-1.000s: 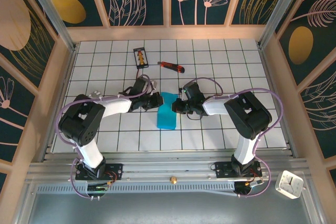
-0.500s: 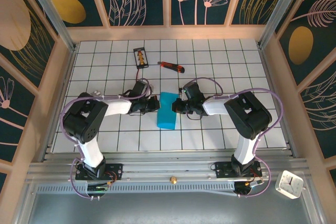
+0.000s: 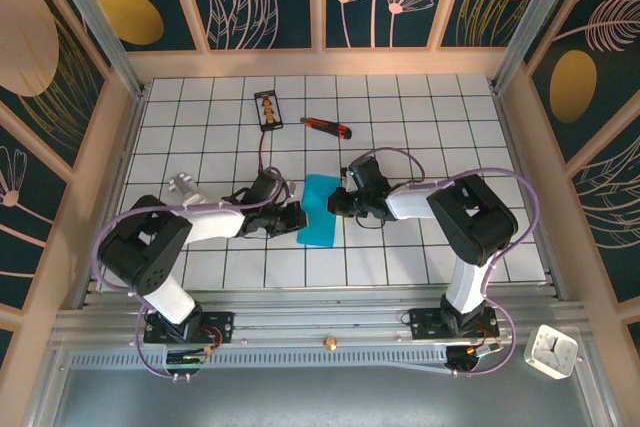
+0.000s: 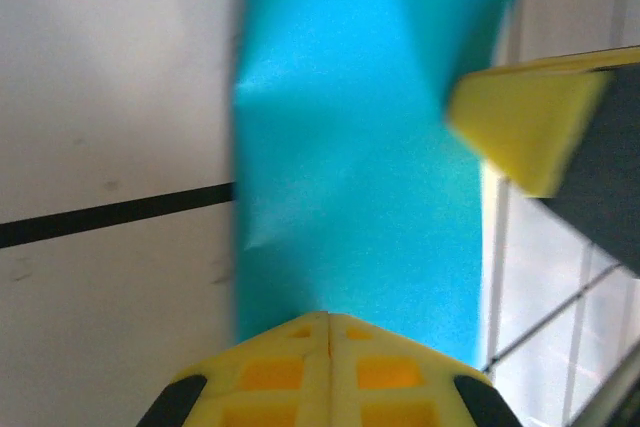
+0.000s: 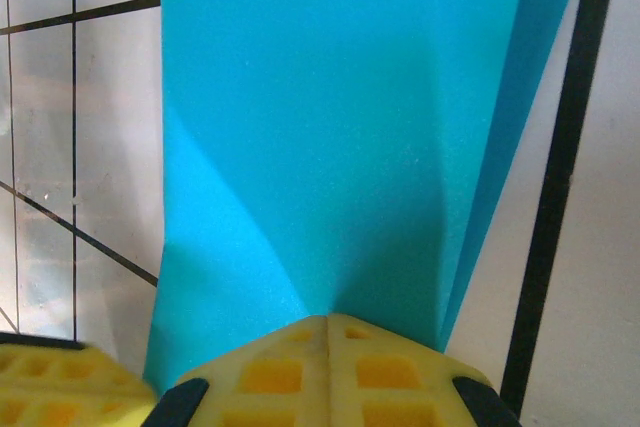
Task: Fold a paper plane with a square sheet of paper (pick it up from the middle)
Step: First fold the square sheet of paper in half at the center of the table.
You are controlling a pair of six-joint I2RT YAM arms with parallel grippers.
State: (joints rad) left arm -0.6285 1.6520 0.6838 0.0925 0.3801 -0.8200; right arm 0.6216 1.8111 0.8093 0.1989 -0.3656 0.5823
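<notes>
paper: cyan sheet of paper (image 3: 320, 210), folded to a narrow strip, lies on the white grid table (image 3: 420, 117), centre of the top frame | left gripper (image 3: 297, 217): jaws closed, tips at the strip's left edge | right gripper (image 3: 336, 202): jaws closed, tips at its right edge | pinching or only touching: cannot tell

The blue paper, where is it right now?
In the top view, the folded blue paper lies mid-way across the gridded table, between the left gripper and right gripper, nearer the arms than the red utility knife.
</notes>
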